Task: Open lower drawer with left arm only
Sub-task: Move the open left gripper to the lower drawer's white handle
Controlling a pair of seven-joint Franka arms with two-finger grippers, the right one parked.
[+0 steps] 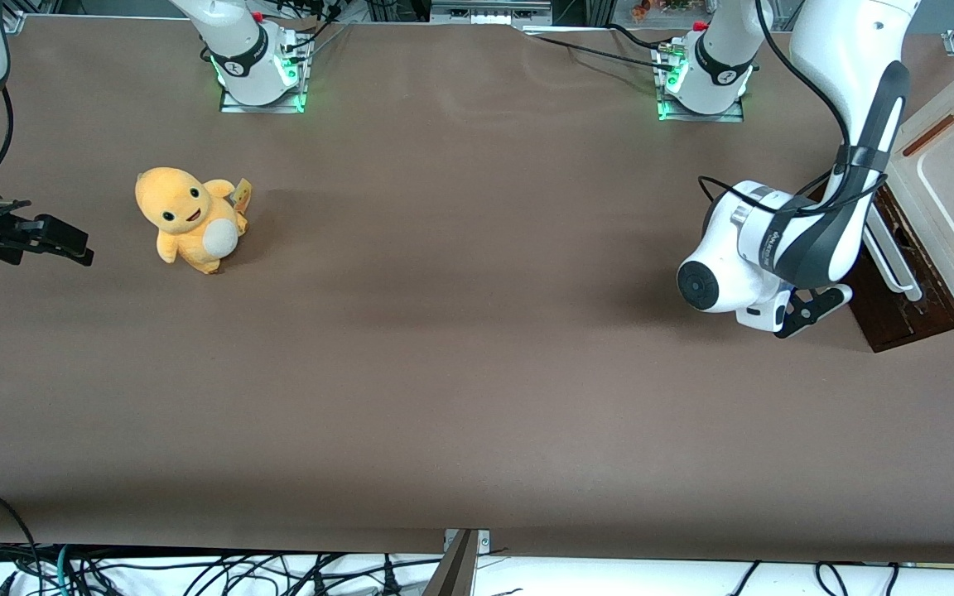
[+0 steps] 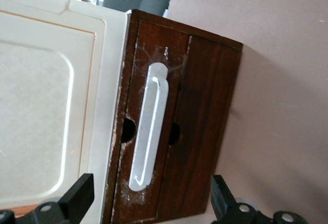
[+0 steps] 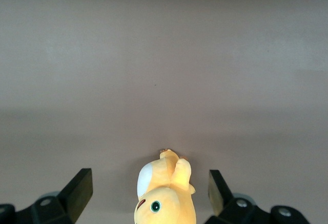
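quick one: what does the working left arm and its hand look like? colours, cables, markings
The left arm is glossy white with rounded links and a dark grey-black band along the elbow section, where small pale lettering shows. A thin black cable loops loosely along it. The wrist is a white cylinder with a round black end cap. Its hand, in front of the drawers, is black with two open, wedge-shaped fingers.

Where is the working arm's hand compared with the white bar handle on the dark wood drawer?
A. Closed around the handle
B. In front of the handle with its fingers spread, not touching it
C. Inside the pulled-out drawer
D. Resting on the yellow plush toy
B: in the left wrist view the hand is open, one finger to each side of the white bar handle on the upper drawer, clear of it.
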